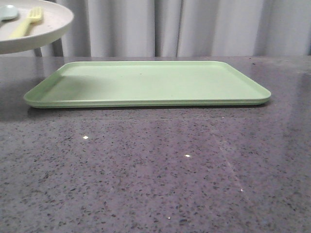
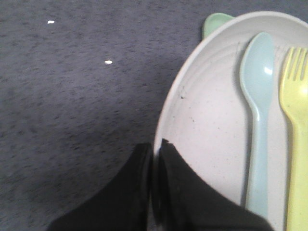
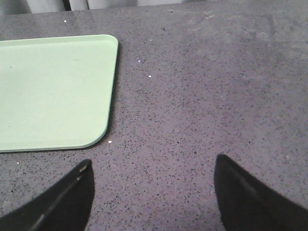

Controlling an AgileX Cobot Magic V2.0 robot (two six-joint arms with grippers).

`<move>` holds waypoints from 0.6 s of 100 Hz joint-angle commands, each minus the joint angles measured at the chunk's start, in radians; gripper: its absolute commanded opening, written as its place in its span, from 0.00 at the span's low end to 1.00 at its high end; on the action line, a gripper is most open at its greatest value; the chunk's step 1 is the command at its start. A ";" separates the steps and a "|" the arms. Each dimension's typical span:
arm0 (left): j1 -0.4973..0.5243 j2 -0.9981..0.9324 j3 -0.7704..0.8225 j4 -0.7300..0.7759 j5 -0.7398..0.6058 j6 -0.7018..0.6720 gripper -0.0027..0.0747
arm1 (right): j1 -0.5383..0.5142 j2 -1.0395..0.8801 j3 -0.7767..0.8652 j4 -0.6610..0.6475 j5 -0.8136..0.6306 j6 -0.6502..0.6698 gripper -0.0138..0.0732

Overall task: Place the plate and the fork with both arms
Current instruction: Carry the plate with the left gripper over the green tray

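Observation:
The pale speckled plate (image 1: 46, 26) hangs in the air at the far upper left of the front view, above the table and left of the green tray. It carries the yellow fork (image 1: 28, 23) and a pale blue-green spoon (image 1: 8, 12). In the left wrist view my left gripper (image 2: 156, 147) is shut on the plate's rim (image 2: 166, 108), with the spoon (image 2: 257, 110) and fork (image 2: 298, 130) lying side by side on the plate. My right gripper (image 3: 153, 166) is open and empty over bare table, beside the tray's corner.
A large rectangular light-green tray (image 1: 146, 82) lies flat on the dark speckled table (image 1: 160, 170), also in the right wrist view (image 3: 53, 91). A corner of it shows under the plate in the left wrist view (image 2: 214, 21). Grey curtains hang behind.

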 commanded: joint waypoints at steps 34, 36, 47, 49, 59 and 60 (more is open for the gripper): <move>-0.405 0.229 -0.188 -0.069 -0.251 -0.153 0.01 | -0.001 0.010 -0.035 0.008 -0.045 -0.009 0.76; -0.420 0.241 -0.197 -0.069 -0.260 -0.155 0.01 | -0.001 0.010 -0.035 0.008 -0.043 -0.009 0.76; -0.484 0.302 -0.233 -0.067 -0.293 -0.182 0.01 | -0.001 0.010 -0.035 0.008 -0.033 -0.009 0.76; -0.490 0.314 -0.240 -0.067 -0.296 -0.188 0.01 | -0.001 0.010 -0.035 0.008 -0.031 -0.009 0.76; -0.514 0.368 -0.272 -0.067 -0.300 -0.207 0.01 | -0.001 0.010 -0.035 0.008 -0.028 -0.009 0.76; -0.514 0.375 -0.276 -0.067 -0.300 -0.209 0.01 | -0.001 0.010 -0.035 0.008 -0.028 -0.009 0.76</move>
